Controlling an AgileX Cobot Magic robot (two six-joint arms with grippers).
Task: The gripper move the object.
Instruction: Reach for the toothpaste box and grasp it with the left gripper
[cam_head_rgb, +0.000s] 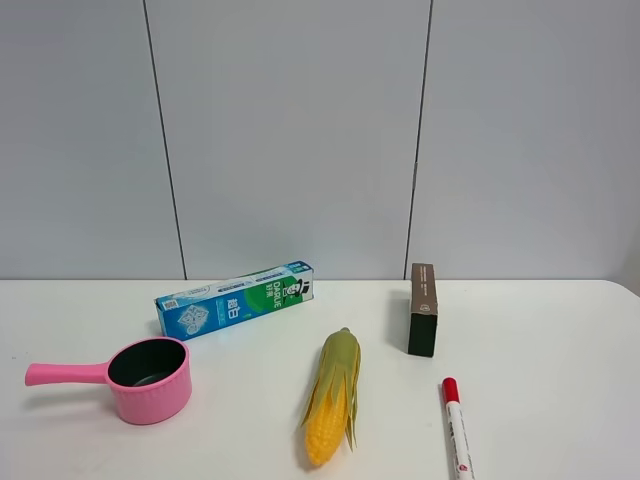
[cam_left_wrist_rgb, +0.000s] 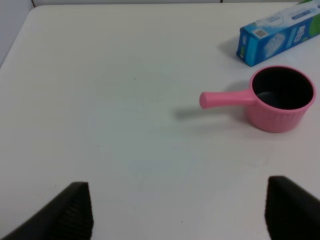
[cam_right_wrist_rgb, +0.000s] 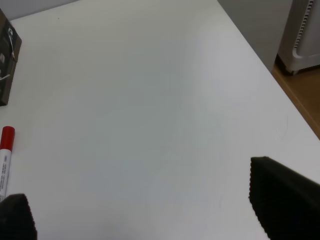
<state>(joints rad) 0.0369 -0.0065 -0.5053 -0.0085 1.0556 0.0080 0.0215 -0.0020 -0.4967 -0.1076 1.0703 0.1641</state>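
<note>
Over the white table (cam_left_wrist_rgb: 100, 100), the left gripper (cam_left_wrist_rgb: 182, 212) and right gripper (cam_right_wrist_rgb: 150, 210) hover, jaws spread wide apart.

The left gripper (cam_left_wrist_rgb: 182, 212) was shown in its wrist view with the jaws spread wide, only the two dark ribbed fingertips (cam_left_wrist_rgb: 75, 212) being caught at the edge of the picture. The right gripper (cam_right_wrist_rgb: 150, 212) was likewise held wide apart, one black fingertip (cam_right_wrist_rgb: 282, 200) being seen large and the other barely visible. Nothing was gripped by either.
</note>
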